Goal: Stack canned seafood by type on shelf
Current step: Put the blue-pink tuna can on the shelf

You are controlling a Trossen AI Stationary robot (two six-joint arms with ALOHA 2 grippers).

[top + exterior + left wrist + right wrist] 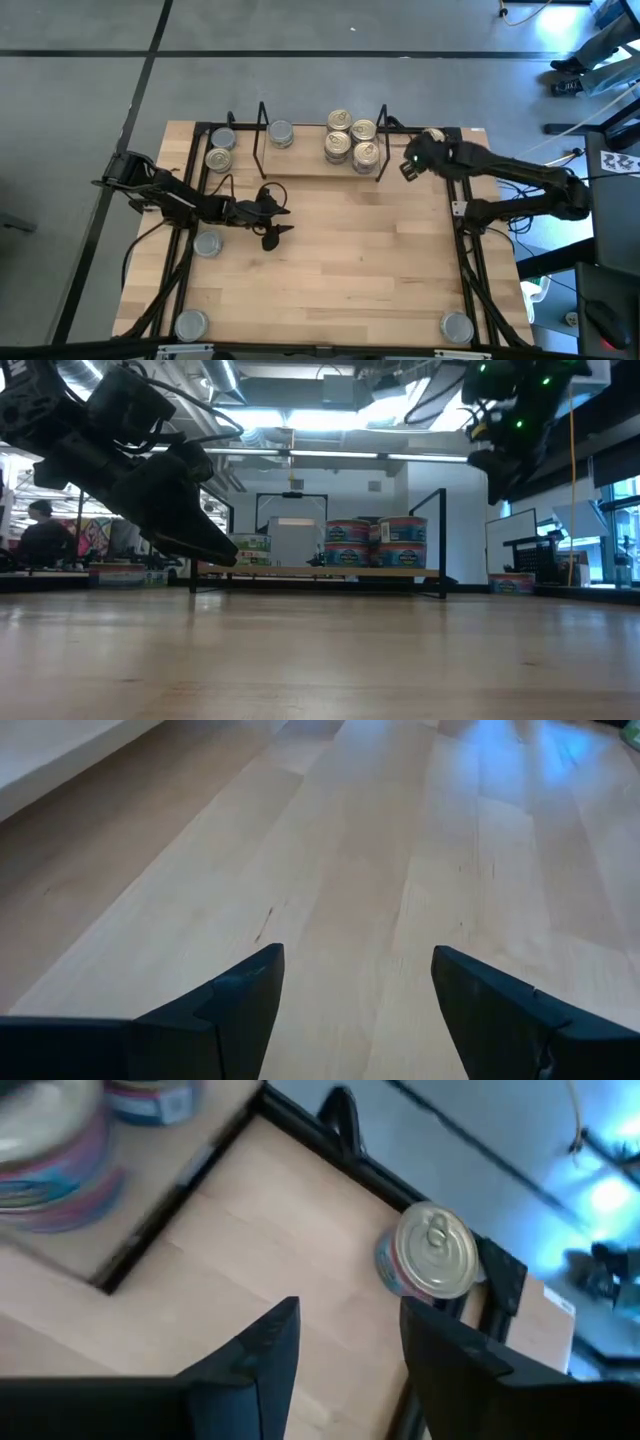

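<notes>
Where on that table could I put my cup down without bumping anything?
The wide bare wood in front of the shelf, between the left gripper and the right rail, is free. Crowded: the shelf's right end with its gold-lidded tins, the right gripper beside it.

Bare table (350,260) mid-front; 4 gold-lidded tins (351,141) crowding shelf (320,160) right end.

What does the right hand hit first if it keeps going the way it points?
Probably the gold-lid tin standing alone by the table's back right corner, outside the shelf. The right hand, fingers apart and empty, points just beside it, so it may graze the tin or meet bare table; depth is unclear.
</notes>
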